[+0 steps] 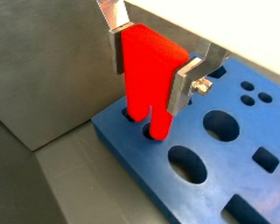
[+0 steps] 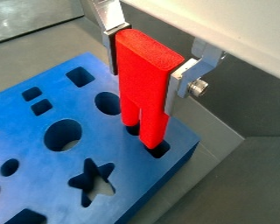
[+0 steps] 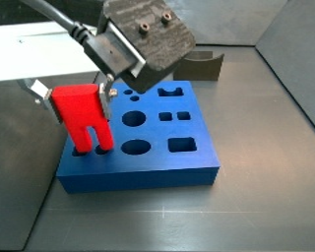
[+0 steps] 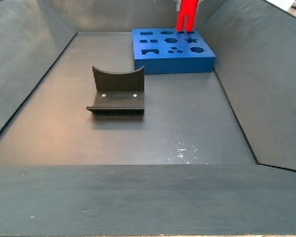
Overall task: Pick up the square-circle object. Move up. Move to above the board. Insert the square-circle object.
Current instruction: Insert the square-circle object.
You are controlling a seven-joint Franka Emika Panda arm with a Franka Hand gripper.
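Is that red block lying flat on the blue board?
No. In a wrist view the red block stands upright between the end effector fingers, its two prongs just above holes at the blue board corner.

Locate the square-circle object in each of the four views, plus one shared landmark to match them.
Wrist view: square-circle object centre, gripper clamping it, prongs just above the board.
Wrist view: centre, prongs just above holes.
Side view: left of centre, just above the board's corner.
Side view: top edge, cropped.
Shared landmark: the blue board.
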